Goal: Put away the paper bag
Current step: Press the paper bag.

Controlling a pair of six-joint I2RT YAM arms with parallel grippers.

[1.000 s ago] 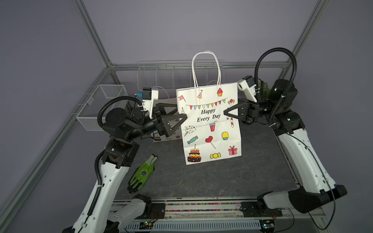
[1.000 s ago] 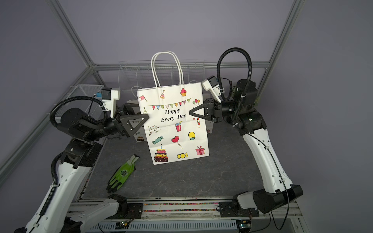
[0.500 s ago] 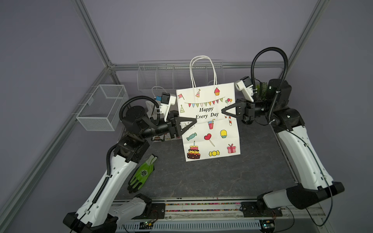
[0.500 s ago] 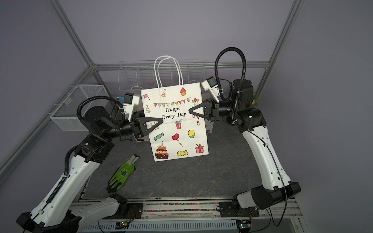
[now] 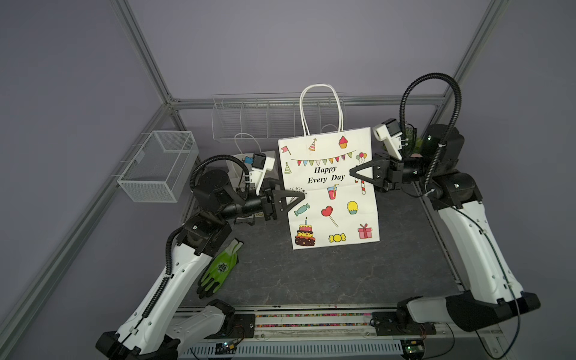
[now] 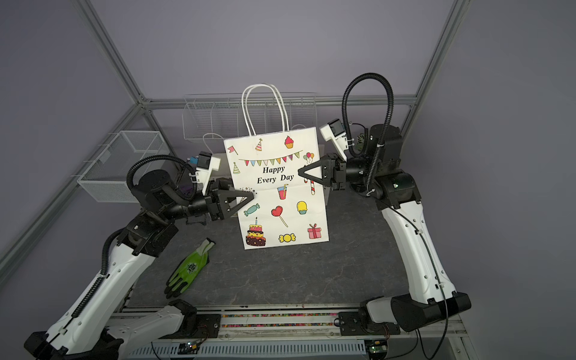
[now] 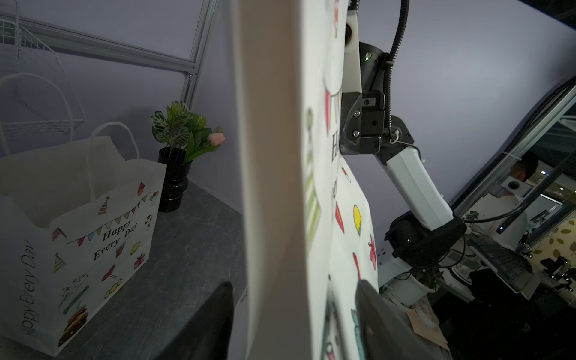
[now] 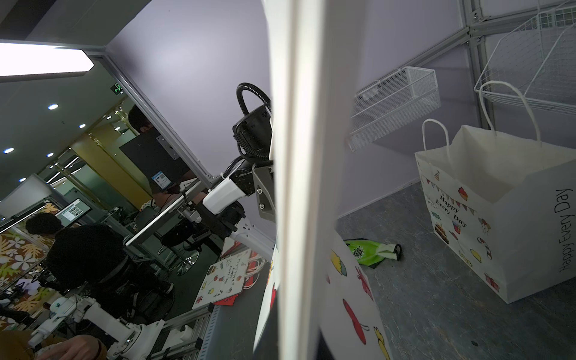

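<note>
Top views: paper bag pinched at one edge, straddled at the other

In both top views the paper bag [image 5: 327, 187] [image 6: 277, 193] is seen held upright over the middle of the dark table [image 5: 311, 280], its printed face turned toward the camera and its white handles raised above it. Its lower edge is lifted clear of the surface.

The bag's right edge is clamped by the right gripper [image 5: 352, 172] [image 6: 300, 172], about halfway up, beside the words "Every Day". In the right wrist view the bag's edge [image 8: 299, 187] is shown running straight through the middle of the picture, toward the closed jaws.

The left gripper [image 5: 302, 195] [image 6: 253, 197] is placed at the bag's left edge, somewhat lower than the right one. In the left wrist view its fingers [image 7: 218, 321] are seen spread apart with the bag's side panel [image 7: 274, 187] between them, so the jaws are parted around the edge. Whether the paper is touched by the pads cannot be told.

A second bag [image 7: 78, 233] [image 8: 498, 233] with the same print is set open on the table behind the first. A green glove [image 5: 219, 268] [image 6: 188, 269] is laid flat near the left arm. A potted plant [image 7: 177, 156] is placed in the far corner, a mesh basket [image 5: 156, 168] is hung on the left frame, and a wire rack [image 5: 249, 121] is mounted along the back.
</note>
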